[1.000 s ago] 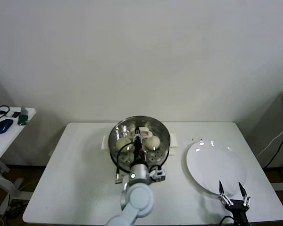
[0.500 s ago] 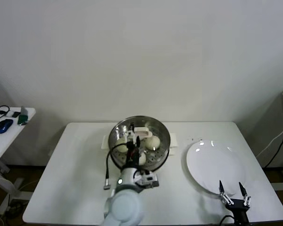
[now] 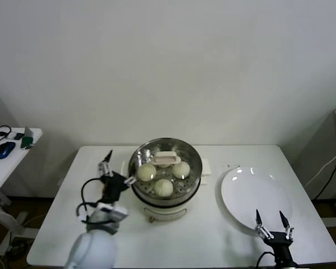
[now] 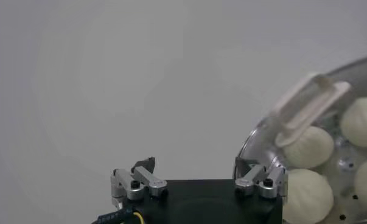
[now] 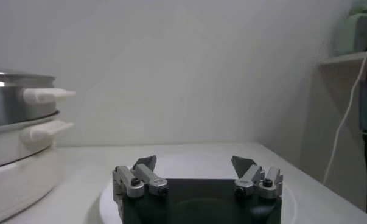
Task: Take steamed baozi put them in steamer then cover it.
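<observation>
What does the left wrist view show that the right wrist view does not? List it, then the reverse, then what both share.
Only the left wrist view: the steamed baozi seen through the cover, whose cream-white bar handle lies over them, with the left hand open and empty beside the steamer's rim.

Only the right wrist view: the white plate under the open right hand, the steamer from the side with its base and side handles, and a shelf with a hanging cable.

Both: the steamer and the plain wall.

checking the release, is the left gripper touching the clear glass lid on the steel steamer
Apart: head view shows the left gripper open beside the steel steamer, away from the handle of the clear glass lid.
</observation>
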Controlling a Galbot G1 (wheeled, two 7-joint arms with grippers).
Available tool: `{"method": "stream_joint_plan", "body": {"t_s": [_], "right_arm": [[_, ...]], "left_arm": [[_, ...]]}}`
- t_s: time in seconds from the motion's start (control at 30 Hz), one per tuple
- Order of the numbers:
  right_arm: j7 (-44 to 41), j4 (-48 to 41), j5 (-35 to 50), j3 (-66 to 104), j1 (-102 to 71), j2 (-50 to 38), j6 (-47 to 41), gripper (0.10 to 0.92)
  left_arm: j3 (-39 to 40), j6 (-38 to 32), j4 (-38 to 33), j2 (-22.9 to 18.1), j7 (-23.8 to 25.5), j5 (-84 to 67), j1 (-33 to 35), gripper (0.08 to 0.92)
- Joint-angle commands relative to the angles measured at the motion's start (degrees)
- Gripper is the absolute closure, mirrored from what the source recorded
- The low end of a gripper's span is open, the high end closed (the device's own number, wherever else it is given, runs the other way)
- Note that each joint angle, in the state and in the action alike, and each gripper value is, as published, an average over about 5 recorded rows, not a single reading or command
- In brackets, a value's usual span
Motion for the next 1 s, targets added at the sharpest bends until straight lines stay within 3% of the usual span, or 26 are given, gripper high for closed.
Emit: {"method": "stream_joint_plan", "body": {"t_s": [0.03, 0.3, 0.5, 1.0], "right_arm": [[-0.14, 1.14, -2.11, -0.13, 0.15, -0.12, -0.67, 0.203], [-0.41, -2.06, -1.67, -0.42, 0.94, -0.85, 0.71, 0.203], [-0.66, -2.99, -0.19, -0.48, 0.88, -1.55, 1.34, 0.203], [-0.98, -3.77, 1.18, -1.39, 1.55, -2.12, 1.72, 0.203]], "left_arm": [[-25.4, -30.25, 4.25, 1.63, -5.13, -53.4, 15.12, 0.177], [-19.34, -42.22, 18.14, 0.94, -0.25, -52.45, 16.57, 0.177], [-16.91, -46.08, 26.05, 0.23, 2.14, -49.65, 14.67, 0.177], [-16.89, -45.78, 28.01, 0.14, 3.95, -47.95, 13.4, 0.177]]}}
